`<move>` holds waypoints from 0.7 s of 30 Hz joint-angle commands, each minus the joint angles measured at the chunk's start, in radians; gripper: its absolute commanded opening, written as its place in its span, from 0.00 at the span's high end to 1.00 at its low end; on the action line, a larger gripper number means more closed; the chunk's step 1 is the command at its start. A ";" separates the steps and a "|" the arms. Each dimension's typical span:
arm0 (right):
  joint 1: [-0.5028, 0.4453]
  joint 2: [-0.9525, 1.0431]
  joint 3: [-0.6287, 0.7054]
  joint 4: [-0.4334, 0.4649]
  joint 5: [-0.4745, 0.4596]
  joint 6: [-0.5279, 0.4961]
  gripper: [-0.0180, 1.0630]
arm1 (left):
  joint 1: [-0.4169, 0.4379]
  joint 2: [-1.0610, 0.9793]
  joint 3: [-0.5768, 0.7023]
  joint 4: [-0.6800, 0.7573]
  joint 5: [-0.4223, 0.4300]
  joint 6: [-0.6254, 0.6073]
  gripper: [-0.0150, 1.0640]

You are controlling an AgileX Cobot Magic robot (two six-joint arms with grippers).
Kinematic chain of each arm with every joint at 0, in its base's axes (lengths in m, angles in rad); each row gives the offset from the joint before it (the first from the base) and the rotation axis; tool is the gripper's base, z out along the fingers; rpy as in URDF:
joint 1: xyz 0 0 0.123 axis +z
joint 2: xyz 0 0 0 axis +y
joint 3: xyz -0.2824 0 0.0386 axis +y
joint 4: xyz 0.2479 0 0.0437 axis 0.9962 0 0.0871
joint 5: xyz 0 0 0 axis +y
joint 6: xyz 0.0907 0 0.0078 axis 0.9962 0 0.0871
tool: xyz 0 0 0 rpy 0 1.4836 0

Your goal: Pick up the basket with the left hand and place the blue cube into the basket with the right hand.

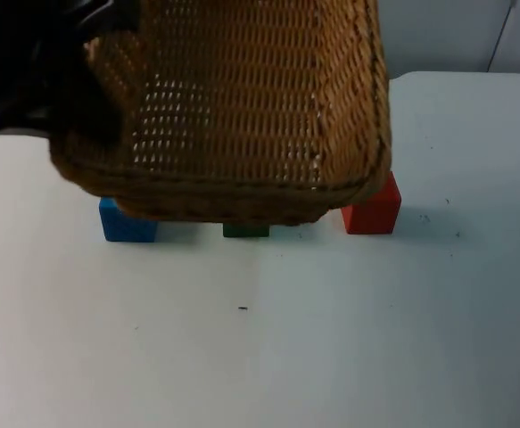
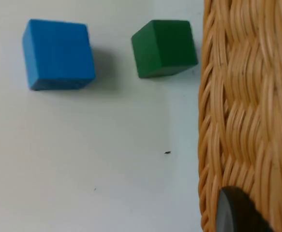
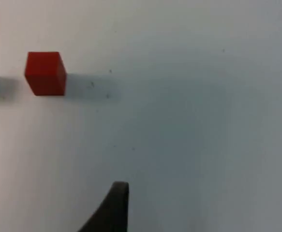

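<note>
The woven brown basket (image 1: pixel 242 107) hangs high above the table, tilted, with my left gripper (image 1: pixel 94 49) shut on its left rim. In the left wrist view the basket's rim (image 2: pixel 247 116) runs beside one black fingertip (image 2: pixel 235 212). The blue cube (image 1: pixel 126 223) rests on the table under the basket's front left corner, partly hidden by it. It is also in the left wrist view as the blue cube (image 2: pixel 58 54), whole and untouched. My right gripper (image 3: pixel 114 210) hovers over bare table, well to the right of the cubes and holding nothing.
A green cube (image 1: pixel 246 230) peeks out under the basket's front edge, to the right of the blue one; the left wrist view has it too, as the green cube (image 2: pixel 164 47). A red cube (image 1: pixel 373 209) stands further right, also seen as the red cube (image 3: pixel 45 72). White table (image 1: pixel 286 357) stretches in front.
</note>
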 commanded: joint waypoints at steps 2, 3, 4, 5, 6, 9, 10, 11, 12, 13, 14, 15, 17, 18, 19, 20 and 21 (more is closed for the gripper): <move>-0.005 0.101 -0.060 0.085 -0.107 -0.070 0.02 | 0.075 -0.078 0.026 0.020 0.046 0.009 0.99; -0.005 0.140 -0.084 0.100 -0.124 -0.085 0.02 | 0.098 -0.095 0.027 0.032 0.075 0.012 0.99; -0.005 0.174 -0.112 0.105 -0.128 -0.100 0.02 | 0.121 -0.108 0.027 0.045 0.098 0.012 0.99; -0.005 0.174 -0.112 0.105 -0.128 -0.100 0.02 | 0.121 -0.108 0.027 0.045 0.098 0.012 0.99; -0.005 0.217 -0.136 0.112 -0.128 -0.108 0.02 | 0.144 -0.121 0.027 0.051 0.122 0.016 0.99; -0.005 0.317 -0.208 0.148 -0.129 -0.136 0.02 | 0.192 -0.141 0.027 0.053 0.171 0.030 0.99; -0.005 0.367 -0.236 0.171 -0.129 -0.162 0.02 | 0.209 -0.149 0.027 0.056 0.190 0.041 0.99; -0.005 0.402 -0.258 0.193 -0.134 -0.182 0.02 | 0.226 -0.155 0.028 0.060 0.213 0.054 0.99; -0.005 0.402 -0.258 0.193 -0.134 -0.182 0.02 | 0.226 -0.155 0.028 0.060 0.213 0.054 0.99; -0.005 0.455 -0.296 0.240 -0.145 -0.226 0.03 | 0.236 -0.160 0.028 0.060 0.227 0.058 0.99; -0.005 0.493 -0.316 0.264 -0.152 -0.250 0.03 | 0.246 -0.162 0.028 0.063 0.237 0.060 0.99; -0.005 0.528 -0.339 0.294 -0.159 -0.275 0.03 | 0.253 -0.166 0.034 0.063 0.239 0.060 0.99; -0.005 0.563 -0.362 0.329 -0.159 -0.307 0.03 | 0.262 -0.174 0.040 0.063 0.237 0.060 0.99; -0.005 0.594 -0.385 0.357 -0.159 -0.338 0.03 | 0.267 -0.176 0.048 0.063 0.239 0.060 0.99; -0.005 0.627 -0.403 0.391 -0.159 -0.363 0.03 | 0.275 -0.178 0.060 0.065 0.239 0.061 0.99; -0.005 0.659 -0.422 0.427 -0.161 -0.400 0.03 | 0.279 -0.181 0.074 0.070 0.239 0.065 0.99; -0.005 0.689 -0.439 0.463 -0.161 -0.438 0.03 | 0.290 -0.185 0.087 0.068 0.235 0.072 0.99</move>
